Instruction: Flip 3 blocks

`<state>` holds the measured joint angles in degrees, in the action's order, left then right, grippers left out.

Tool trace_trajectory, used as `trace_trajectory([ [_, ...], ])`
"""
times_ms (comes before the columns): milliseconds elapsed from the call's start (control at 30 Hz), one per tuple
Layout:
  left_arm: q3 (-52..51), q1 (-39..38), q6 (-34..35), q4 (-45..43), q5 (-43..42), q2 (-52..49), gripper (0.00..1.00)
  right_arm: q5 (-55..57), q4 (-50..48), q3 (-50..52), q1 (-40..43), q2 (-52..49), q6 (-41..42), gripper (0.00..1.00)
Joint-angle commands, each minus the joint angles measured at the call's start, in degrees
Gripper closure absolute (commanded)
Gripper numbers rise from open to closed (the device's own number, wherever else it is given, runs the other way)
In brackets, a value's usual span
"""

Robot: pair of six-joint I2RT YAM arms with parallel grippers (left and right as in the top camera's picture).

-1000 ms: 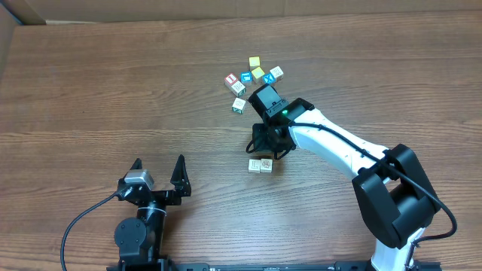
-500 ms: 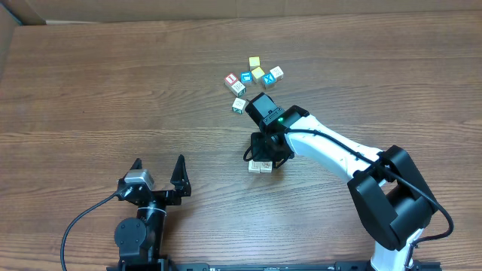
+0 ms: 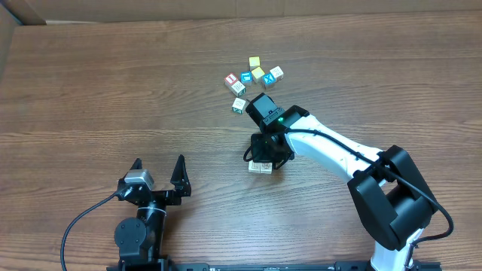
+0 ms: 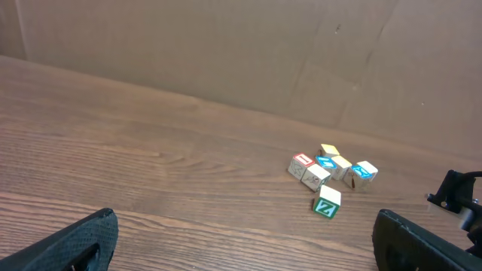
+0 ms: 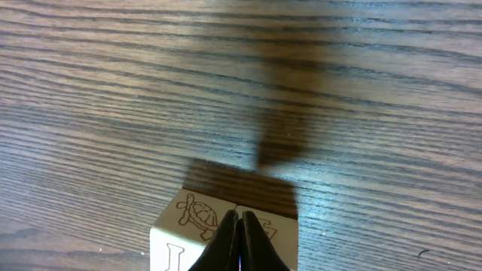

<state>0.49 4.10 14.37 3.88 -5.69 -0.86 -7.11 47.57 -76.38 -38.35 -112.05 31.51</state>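
Right pincer (image 5: 239, 224), shut tight, pokes between two blocks (image 5: 194, 214); a push may slide both instead of flipping one.

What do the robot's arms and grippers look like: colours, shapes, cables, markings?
The right arm has white links, black joints, a black cable and a green light. The left arm is black with a grey wrist block and a looping black cable. The left gripper has pointed black fingers.
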Motion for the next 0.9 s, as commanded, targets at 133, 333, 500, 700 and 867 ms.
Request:
trace_trajectory([
  [133,-0.2,-0.4,-1.1,0.2,0.2,0.5,0.0,0.2,2.3,-4.6,5.4,-0.2,0.2,0.9],
  [333,-0.2,-0.4,-1.1,0.2,0.2,0.5,0.0,0.2,4.6,-8.5,16.5,-0.2,-0.5,0.73],
  [500,-0.2,-0.4,-1.1,0.2,0.2,0.5,0.0,1.6,7.0,-8.5,28.6,-0.2,-0.5,0.33],
  [700,-0.2,-0.4,-1.1,0.2,0.2,0.5,0.0,6.6,10.0,-8.5,43.7,-0.2,-0.4,0.0],
  [867,-0.2,-0.4,-1.1,0.2,0.2,0.5,0.0,6.6,9.1,-8.5,52.5,-0.2,-0.4,0.0],
])
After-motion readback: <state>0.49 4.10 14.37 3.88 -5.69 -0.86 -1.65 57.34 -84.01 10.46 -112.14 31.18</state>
